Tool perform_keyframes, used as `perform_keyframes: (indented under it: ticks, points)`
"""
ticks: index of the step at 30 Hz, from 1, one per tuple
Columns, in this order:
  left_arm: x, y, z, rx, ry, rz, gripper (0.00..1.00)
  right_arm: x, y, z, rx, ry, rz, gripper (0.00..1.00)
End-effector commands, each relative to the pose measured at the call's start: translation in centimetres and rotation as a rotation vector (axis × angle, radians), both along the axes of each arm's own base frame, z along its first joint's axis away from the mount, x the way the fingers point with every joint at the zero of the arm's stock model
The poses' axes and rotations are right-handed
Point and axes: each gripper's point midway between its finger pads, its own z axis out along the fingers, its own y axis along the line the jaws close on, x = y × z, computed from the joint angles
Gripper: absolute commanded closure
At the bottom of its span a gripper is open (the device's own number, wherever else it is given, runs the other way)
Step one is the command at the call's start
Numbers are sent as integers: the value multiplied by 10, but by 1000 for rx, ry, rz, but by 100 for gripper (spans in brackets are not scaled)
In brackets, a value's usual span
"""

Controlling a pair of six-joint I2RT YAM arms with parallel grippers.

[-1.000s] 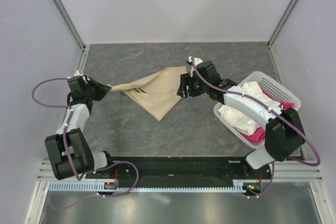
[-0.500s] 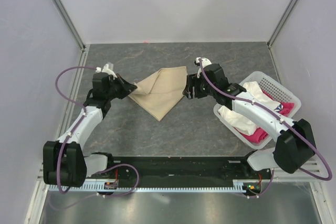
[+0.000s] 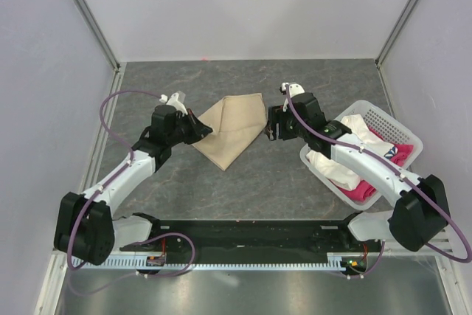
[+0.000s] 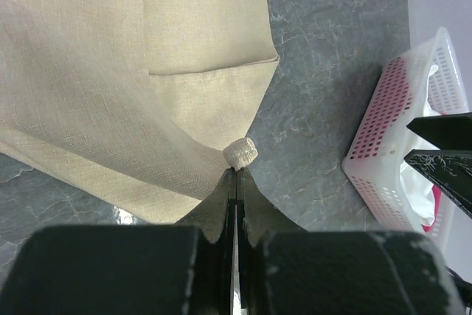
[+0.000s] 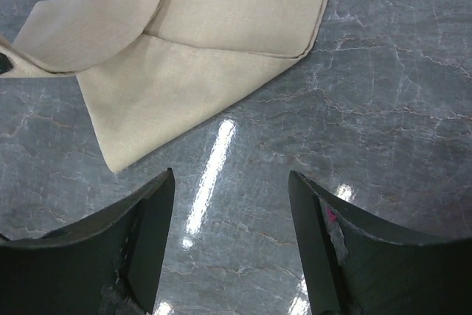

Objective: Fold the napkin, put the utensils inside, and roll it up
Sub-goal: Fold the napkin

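folding step, i judge: the left gripper is closed on a corner of the napkin, mid worktop. the right gripper is wide open, empty. next, carry that corner across and lay it flat.

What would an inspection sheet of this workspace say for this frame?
Surface: grey marbled table, some glare.
Job's things: napkin partly folded, one corner raised; utensils, nothing seen.
Clutter: basket at right holding white cloth and pink-red cloth.
Grippers: left gripper shut on the napkin's corner; right gripper open, empty, beside the napkin.
Cables: purple cables loop along both arms, clear of the napkin.
Surroundings: plain pale walls.
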Motion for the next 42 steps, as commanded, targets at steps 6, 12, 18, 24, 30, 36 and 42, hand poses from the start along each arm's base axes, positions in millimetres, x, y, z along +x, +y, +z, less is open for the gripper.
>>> perform_keyframes:
  ticks: [6, 12, 18, 24, 30, 36, 42]
  points:
    - [-17, -16, 9, 43, -103, -86, 98, 3, -1, 33, 52, -56, -28, 28]
    - [-34, -16, -2, 67, -100, -113, 98, -1, -3, 31, 56, -46, -31, 28]
    - [-44, -21, -17, 86, -80, -149, 98, -7, 2, 23, 65, -18, 5, 28]
    - [-48, -30, -27, 96, -73, -165, 98, -10, -2, 15, 52, -8, -3, 28]
    - [-51, -37, -31, 112, -79, -193, 98, -12, -3, 13, 57, -1, -9, 28]
    - [-55, -54, -39, 114, -79, -241, 98, -16, -9, 5, 42, 5, -25, 28]
    - [-58, -61, -49, 132, -65, -258, 98, -17, -11, 6, 41, 3, -32, 28]
